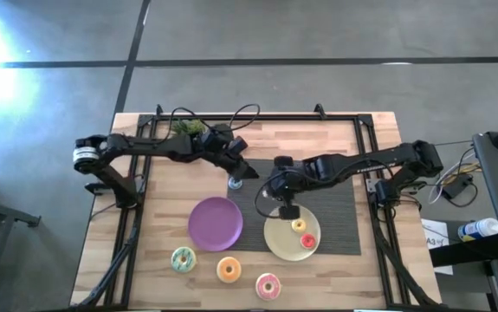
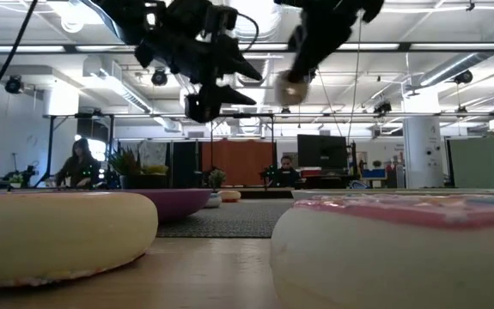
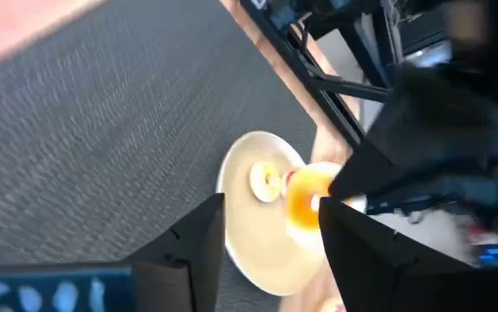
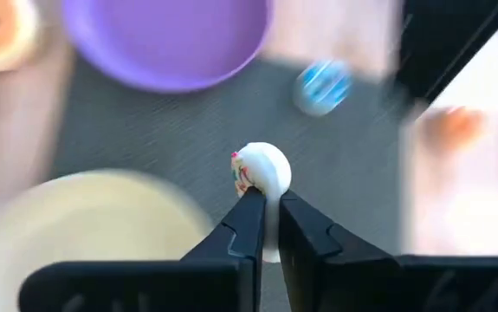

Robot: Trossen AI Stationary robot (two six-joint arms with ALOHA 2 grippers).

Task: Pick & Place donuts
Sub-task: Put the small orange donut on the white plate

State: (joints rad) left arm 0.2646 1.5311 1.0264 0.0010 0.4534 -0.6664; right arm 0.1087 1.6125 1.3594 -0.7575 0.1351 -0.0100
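My right gripper is shut on the small cream donut and hangs over the dark mat beside the yellow plate. Two small donuts lie on that plate, yellow and red. The blue donut lies on the dark mat, and my left gripper hovers open above it. The larger green, orange and pink donuts rest on the wood near the front edge. My own arm hides the cream donut in the high view. My right gripper pinches the cream donut by its rim between the two fingertips, which come from above and point down. Most of the ring sticks out past the tips. The low view shows the donut lifted well clear of the table.
A purple plate sits left of the yellow one, partly on the dark mat. A small potted plant stands at the far edge behind my left arm. Black frame rails run along the table's sides. People sit in the room beyond.
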